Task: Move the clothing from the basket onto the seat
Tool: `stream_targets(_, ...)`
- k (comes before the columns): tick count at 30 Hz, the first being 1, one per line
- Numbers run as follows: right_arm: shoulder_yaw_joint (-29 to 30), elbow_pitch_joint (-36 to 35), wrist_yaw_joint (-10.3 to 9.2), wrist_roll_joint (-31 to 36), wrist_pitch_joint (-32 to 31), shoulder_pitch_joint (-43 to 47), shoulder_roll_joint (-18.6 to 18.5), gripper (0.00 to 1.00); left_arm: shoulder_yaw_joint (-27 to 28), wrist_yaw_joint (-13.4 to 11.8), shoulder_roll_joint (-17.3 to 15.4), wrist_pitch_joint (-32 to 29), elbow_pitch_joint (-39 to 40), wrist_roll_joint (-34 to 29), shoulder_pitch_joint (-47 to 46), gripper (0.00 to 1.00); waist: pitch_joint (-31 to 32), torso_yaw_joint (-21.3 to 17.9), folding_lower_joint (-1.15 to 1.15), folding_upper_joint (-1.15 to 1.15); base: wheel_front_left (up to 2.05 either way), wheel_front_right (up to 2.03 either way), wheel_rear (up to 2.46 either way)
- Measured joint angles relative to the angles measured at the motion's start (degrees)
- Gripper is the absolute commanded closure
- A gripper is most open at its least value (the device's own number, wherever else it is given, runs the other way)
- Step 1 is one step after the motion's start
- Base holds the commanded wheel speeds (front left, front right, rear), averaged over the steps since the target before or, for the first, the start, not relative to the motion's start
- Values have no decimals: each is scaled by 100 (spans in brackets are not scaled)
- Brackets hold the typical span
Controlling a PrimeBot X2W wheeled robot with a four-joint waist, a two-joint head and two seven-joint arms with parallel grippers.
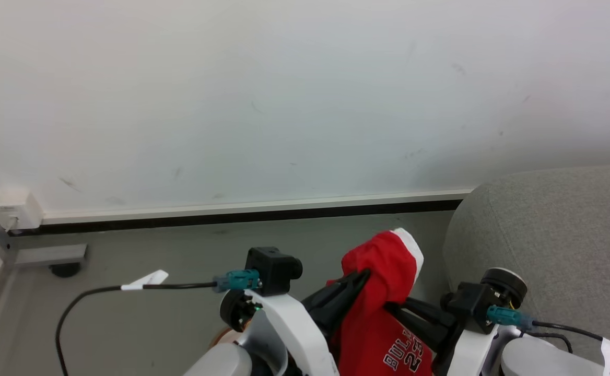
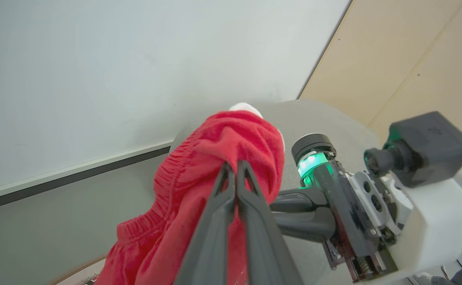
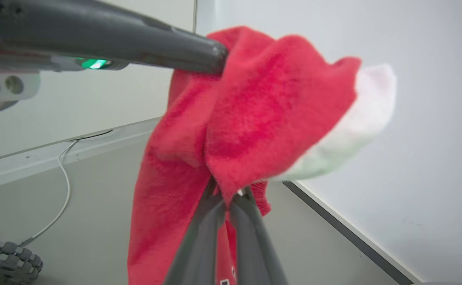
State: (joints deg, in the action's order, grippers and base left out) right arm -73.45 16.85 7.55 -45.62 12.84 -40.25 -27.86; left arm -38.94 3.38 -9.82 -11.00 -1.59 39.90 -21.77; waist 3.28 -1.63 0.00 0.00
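Note:
A piece of red clothing (image 1: 383, 292) with white trim and white lettering hangs in the air, pinched from both sides. My left gripper (image 1: 361, 275) is shut on its upper left fold, and its own view shows the fingertips (image 2: 235, 168) closed on the gathered red fabric (image 2: 231, 134). From the right, my right gripper (image 1: 391, 308) is shut on the cloth a little lower; its tips (image 3: 227, 192) bite a red fold (image 3: 254, 118). The grey seat (image 1: 550, 235) bulges just right of the clothing. A sliver of the basket's brown rim (image 2: 74, 271) shows below.
A pale wall (image 1: 284, 94) with a dark baseboard (image 1: 242, 215) stands straight ahead. A white socket box (image 1: 15, 209) sits low on the left, a black cable (image 1: 101, 290) runs from my left wrist camera, and a white cable (image 3: 63, 186) lies on the grey floor.

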Motion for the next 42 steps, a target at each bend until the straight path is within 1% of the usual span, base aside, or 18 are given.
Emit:
stream_targets(1,0,32,0,-36,40,-34,2,100,5,-24,0,10,-14,-9,0,100,-5,9,0,0,0,0,0)
stream_targets(4,1,141,0,-91,131,-125,15,100,27,-45,-8,82,-77,-40,7,95,-11,34,0,0,0,0,0)
stream_targets(6,-1,200,0,-120,160,-181,14,100,45,-90,-7,111,-116,-41,17,82,-13,51,0,0,0,0,0)
stream_targets(7,2,224,0,-143,187,-215,14,100,62,-93,-7,153,-134,-47,26,73,-15,59,0,0,0,0,0)
stream_targets(8,1,252,0,-160,190,-252,15,100,79,-101,-7,167,-149,-47,35,60,-17,68,0,0,0,0,0)
stream_targets(9,5,279,0,-187,196,-287,18,100,92,-129,-7,210,-171,-49,48,38,-17,75,0,0,0,0,0)
stream_targets(10,16,298,0,-201,205,-308,19,100,110,-156,-7,254,-194,-64,53,3,-16,82,0,0,0,0,0)
stream_targets(11,66,298,0,-209,213,-308,23,100,124,-177,-10,299,-213,-97,54,0,-15,89,0,0,0,0,0)
stream_targets(14,254,286,0,-189,214,-305,41,100,124,-197,-12,423,-258,-110,80,0,-13,109,0,0,0,0,0)
stream_targets(17,461,299,0,-98,220,-280,42,100,94,-213,-48,573,-301,-280,157,0,-11,132,0,0,0,0,0)
stream_targets(19,586,318,0,-57,220,-219,41,100,52,-219,-115,689,-366,-366,225,0,-7,147,0,0,0,0,0)
stream_targets(20,725,339,0,-5,220,-151,34,100,44,-226,-160,854,-443,-430,292,0,-3,156,0,0,0,0,0)
stream_targets(21,725,339,0,-5,220,-151,34,100,44,-226,-160,854,-443,-430,292,0,-3,156,0,0,0,0,0)
stream_targets(25,1105,326,0,124,221,-75,51,100,-4,-229,-191,1107,-713,-561,415,0,-15,149,0,0,0,0,0)
stream_targets(31,1378,330,0,327,220,58,74,100,-23,-205,-165,1343,-1029,-620,446,0,-12,98,0,0,0,0,0)
stream_targets(36,1577,321,0,413,221,81,76,100,-12,-171,-99,1519,-1111,-616,427,0,-26,-56,0,0,0,0,0)
stream_targets(42,1717,277,0,444,221,69,78,100,-36,-142,-74,1617,-1141,-614,381,0,-97,-465,0,0,0,0,0)
